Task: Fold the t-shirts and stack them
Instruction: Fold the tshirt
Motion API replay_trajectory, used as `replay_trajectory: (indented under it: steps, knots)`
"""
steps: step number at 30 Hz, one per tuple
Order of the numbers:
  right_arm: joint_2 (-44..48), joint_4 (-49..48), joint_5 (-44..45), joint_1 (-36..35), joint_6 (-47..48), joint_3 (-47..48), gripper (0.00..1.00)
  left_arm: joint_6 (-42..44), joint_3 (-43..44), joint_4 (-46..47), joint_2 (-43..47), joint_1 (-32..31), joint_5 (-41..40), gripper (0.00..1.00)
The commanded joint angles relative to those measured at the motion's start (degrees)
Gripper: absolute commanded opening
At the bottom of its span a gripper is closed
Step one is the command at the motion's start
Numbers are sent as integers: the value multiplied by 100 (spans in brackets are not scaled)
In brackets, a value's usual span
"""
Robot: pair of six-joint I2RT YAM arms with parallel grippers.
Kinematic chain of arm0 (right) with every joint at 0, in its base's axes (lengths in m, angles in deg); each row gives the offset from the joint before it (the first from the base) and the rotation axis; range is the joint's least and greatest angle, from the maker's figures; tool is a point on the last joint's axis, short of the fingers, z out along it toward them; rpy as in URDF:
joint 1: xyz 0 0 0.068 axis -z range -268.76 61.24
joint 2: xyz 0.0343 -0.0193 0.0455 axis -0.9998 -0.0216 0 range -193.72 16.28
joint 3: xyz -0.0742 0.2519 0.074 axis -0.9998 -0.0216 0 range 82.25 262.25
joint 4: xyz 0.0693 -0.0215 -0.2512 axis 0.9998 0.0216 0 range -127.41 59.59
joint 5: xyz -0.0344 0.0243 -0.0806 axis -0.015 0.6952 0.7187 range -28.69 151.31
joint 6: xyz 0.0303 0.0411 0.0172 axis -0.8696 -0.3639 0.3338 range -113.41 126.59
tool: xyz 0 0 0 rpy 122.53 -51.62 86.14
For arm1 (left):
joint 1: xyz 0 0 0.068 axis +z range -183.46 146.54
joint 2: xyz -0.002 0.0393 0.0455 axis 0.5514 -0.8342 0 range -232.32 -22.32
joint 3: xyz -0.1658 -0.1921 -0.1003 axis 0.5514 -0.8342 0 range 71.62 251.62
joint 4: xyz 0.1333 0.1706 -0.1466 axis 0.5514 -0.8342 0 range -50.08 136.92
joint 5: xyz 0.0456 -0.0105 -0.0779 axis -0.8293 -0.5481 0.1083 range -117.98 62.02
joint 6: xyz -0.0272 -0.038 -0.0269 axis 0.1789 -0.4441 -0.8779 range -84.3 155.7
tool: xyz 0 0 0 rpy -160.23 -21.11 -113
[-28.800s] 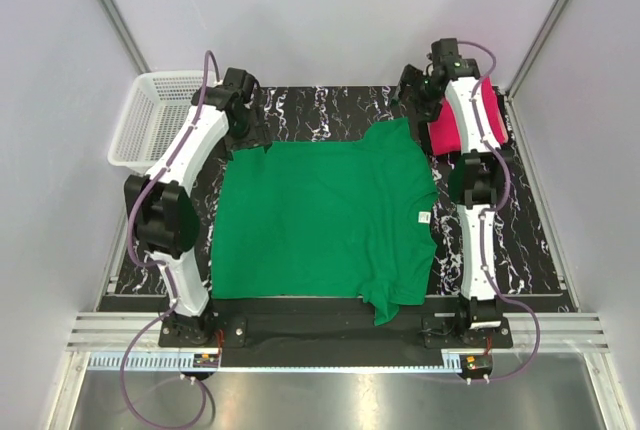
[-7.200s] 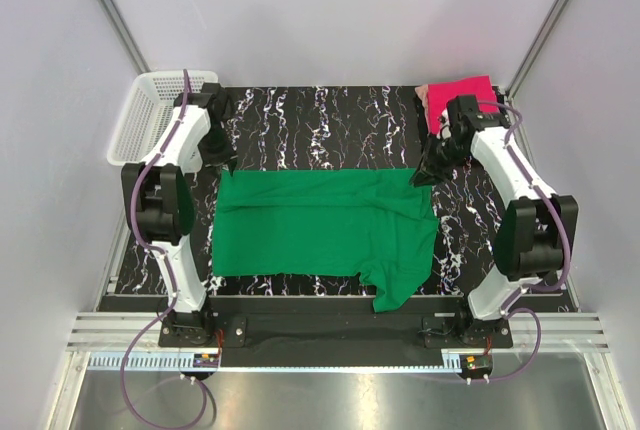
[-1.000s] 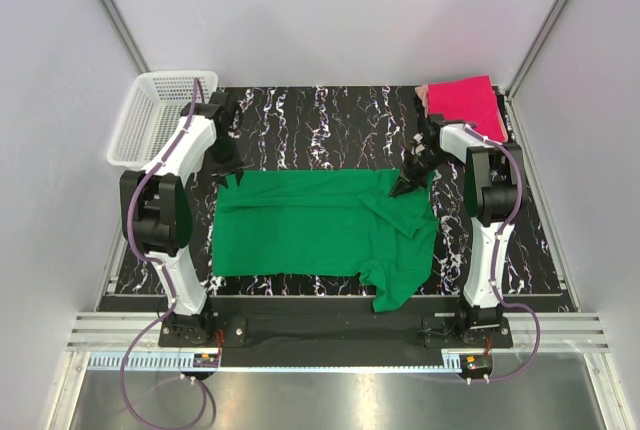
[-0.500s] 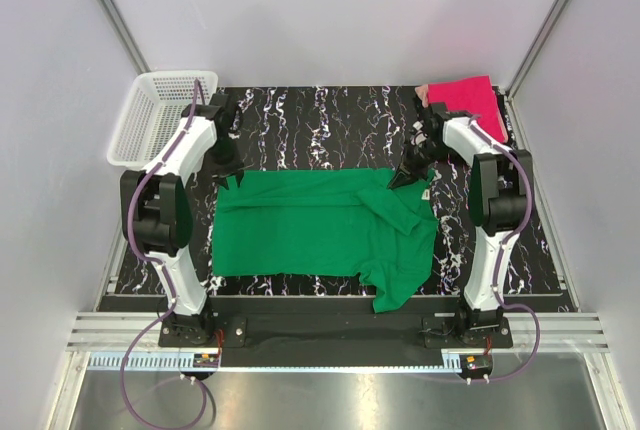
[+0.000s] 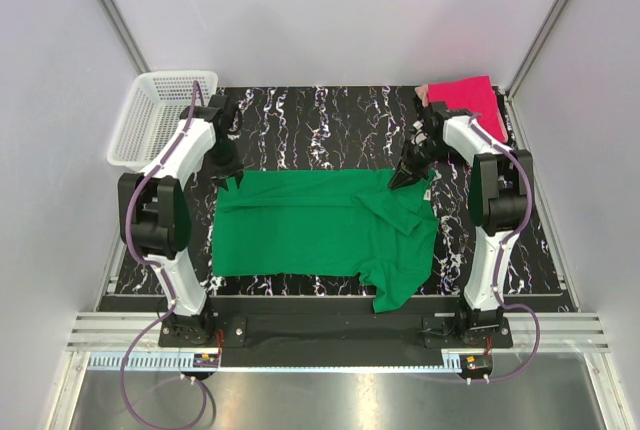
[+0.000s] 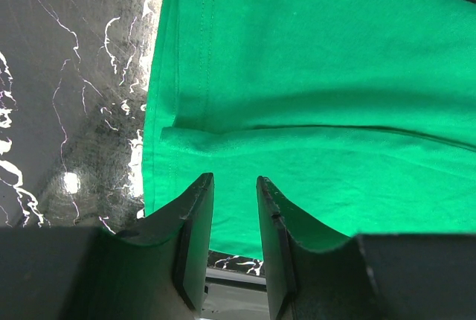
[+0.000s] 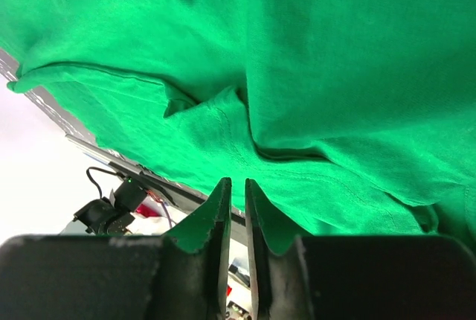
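Observation:
The green t-shirt point(image 5: 320, 230) lies across the black marbled table point(image 5: 320, 120), with a strip along its far edge folded over and one sleeve bunched at its near right corner. The pink t-shirt point(image 5: 465, 105) lies folded in the far right corner. My left gripper point(image 5: 228, 174) hovers over the green shirt's far left corner. In the left wrist view it point(image 6: 234, 180) is open, with green cloth point(image 6: 312, 74) and black table below. My right gripper point(image 5: 400, 182) hangs over the far right corner. Its jaws point(image 7: 234, 182) stand a narrow gap apart with nothing between them, above rumpled green cloth point(image 7: 335, 52).
A white mesh basket point(image 5: 150, 120) stands at the far left corner, beside the left arm. White walls close in the table on three sides. Both arm bases sit on the rail at the near edge.
The right gripper's jaws have nearly closed and the green shirt's far right corner now lies loose. The left gripper has moved down and sideways.

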Motion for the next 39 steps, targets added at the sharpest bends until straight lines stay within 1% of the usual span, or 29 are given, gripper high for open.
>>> replay_trajectory:
  steps: [1, 6, 15, 16, 17, 19, 34, 39]
  knots:
    - [-31, 68, 41, -44, 75, 271, 20, 7, 32, 62, 231, -5, 76, 34]
    - [-198, 95, 32, -53, 137, 289, 20, 7, 120, 44, 196, -5, 93, 34]
    - [-286, 59, 191, -44, 207, 289, 22, 34, -11, 44, 196, -5, 14, 34]
    - [-286, 51, 199, -53, 199, 298, 23, 34, -3, 36, 196, -5, 14, 34]
    - [-286, 42, 208, -44, 199, 306, 28, 34, -3, 36, 204, -5, 14, 34]
    - [-286, 42, 234, -44, 190, 333, 30, 34, 15, 36, 187, -5, 14, 34]
    - [-426, 15, 59, -53, 207, 333, 29, 95, 50, 44, 108, -5, 5, 34]
    - [-461, -11, -29, -53, 207, 333, 26, 104, 33, 36, 108, -5, -21, 34]
